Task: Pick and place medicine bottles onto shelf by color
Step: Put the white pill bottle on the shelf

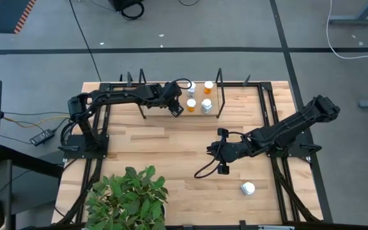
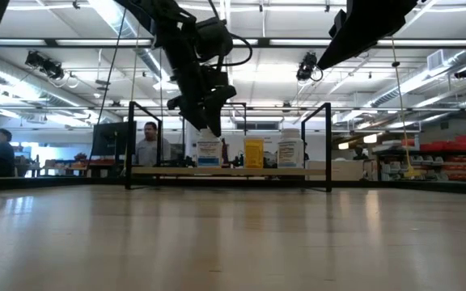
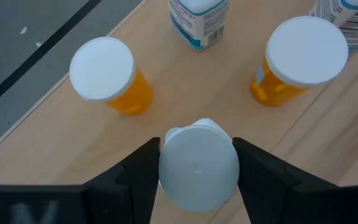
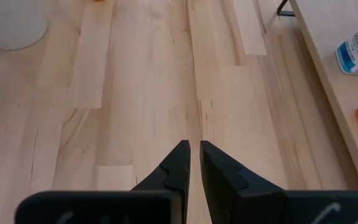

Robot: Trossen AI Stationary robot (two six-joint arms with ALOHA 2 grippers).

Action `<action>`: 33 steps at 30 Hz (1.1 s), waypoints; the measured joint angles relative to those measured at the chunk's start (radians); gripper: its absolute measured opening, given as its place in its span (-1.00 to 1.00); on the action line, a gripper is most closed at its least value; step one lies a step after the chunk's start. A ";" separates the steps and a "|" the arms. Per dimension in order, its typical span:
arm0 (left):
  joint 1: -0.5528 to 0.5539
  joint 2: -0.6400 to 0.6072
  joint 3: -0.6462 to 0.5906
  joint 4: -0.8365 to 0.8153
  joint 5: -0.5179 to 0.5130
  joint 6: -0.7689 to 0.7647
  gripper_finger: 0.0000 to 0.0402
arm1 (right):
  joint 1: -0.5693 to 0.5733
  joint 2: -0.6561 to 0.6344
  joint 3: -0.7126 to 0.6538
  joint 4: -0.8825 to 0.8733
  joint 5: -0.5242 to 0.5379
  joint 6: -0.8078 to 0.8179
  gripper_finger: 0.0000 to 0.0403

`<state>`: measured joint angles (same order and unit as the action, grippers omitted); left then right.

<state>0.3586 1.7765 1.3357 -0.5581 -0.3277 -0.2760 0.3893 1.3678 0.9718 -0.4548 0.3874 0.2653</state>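
Left wrist view: bottle [image 3: 199, 165] between fingers [image 3: 143, 171].

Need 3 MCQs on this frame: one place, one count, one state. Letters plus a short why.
1. Where is the lone bottle that is off the shelf?
A. On the tabletop near the right arm's side
B. Under the plant
C. On the floor

2. How many orange bottles stand on the shelf beyond the left gripper in its wrist view?
A. None
B. Two
C. Five

3. What is the state of the right gripper?
A. Shut on a bottle
B. Wide open
C. Shut, holding nothing

Answers: 1 A, the high view shows it on the table, toward the right arm. 2 B, two orange bottles show there. 3 C, its fingers meet over bare wood.
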 joint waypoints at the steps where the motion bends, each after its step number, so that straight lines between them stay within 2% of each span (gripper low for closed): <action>1: -0.003 0.000 0.000 0.001 0.003 0.000 -0.04 | 0.000 0.000 0.000 0.000 0.000 0.000 -0.77; 5: -0.004 0.000 0.000 0.000 0.038 -0.001 -0.02 | 0.000 0.000 0.000 0.000 0.000 0.000 -0.77; 15: -0.004 0.000 0.000 -0.002 0.043 -0.006 -0.03 | 0.000 0.000 0.000 0.000 0.000 0.000 -0.77; 33: -0.005 0.001 -0.002 -0.017 0.045 0.012 0.42 | 0.000 0.000 0.000 0.000 0.000 0.000 -0.77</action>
<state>0.3540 1.7771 1.3338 -0.5751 -0.2827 -0.2639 0.3893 1.3674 0.9722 -0.4545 0.3878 0.2653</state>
